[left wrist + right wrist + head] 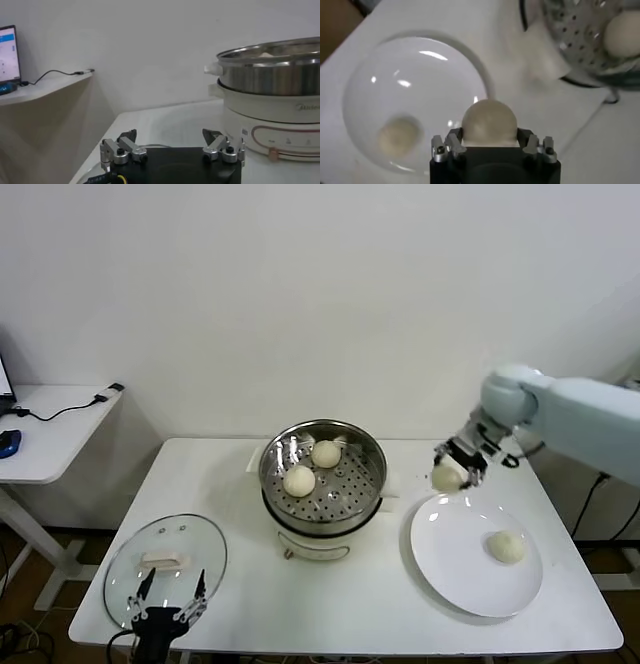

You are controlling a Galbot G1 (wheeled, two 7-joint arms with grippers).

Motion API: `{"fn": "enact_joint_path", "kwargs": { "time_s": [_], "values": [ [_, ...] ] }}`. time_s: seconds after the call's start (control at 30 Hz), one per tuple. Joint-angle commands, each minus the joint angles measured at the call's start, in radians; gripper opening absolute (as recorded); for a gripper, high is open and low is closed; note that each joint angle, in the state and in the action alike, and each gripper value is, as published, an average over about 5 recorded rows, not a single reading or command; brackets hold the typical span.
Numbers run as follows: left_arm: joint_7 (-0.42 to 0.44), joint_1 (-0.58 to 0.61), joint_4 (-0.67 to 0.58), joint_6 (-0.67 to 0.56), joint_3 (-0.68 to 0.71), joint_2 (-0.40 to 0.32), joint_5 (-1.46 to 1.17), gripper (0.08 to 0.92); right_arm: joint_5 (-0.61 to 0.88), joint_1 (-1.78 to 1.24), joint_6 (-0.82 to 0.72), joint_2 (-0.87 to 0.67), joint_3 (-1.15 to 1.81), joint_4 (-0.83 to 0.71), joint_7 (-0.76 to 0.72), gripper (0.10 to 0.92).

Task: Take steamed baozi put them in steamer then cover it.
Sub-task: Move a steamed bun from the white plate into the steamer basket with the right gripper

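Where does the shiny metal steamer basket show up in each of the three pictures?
Head view: the round stainless-steel steamer basket stands mid-table on its white pot base, two cream-white buns inside.
Left wrist view: basket wall and rim fill the right side, seen side-on.
Right wrist view: its perforated floor with a bun on it and part of its rim show in the upper right corner.
Shared landmark: the white table.

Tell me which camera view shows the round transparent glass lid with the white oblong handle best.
The head view. There the round transparent glass lid lies flat on the white table, most of its metal rim and white handle visible, just ahead of the open left gripper. The left wrist view shows only a bit of its rim, and the right wrist view does not show the lid at all.
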Motion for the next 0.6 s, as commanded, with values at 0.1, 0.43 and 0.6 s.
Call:
{"fn": "enact_joint_path", "kwargs": {
  "time_s": [0.1, 0.43, 0.6],
  "values": [
    [0.000, -0.001, -0.002, 0.004, 0.005, -0.001, 0.009, 0.823, -0.049, 0.181, 0.287, 0.313, -0.001, -0.044, -0.020, 0.696],
    [-0.003, 0.000, -0.002, 0.007, -0.001, 0.001, 0.006, 0.823, -0.102, 0.021, 0.303, 0.480, 0.024, -0.035, -0.008, 0.693],
    [-0.003, 0.000, 0.004, 0.005, -0.002, 0.002, 0.002, 0.823, -0.149, -0.069, 0.308, 0.499, 0.017, -0.026, -0.007, 0.695]
  ]
}}
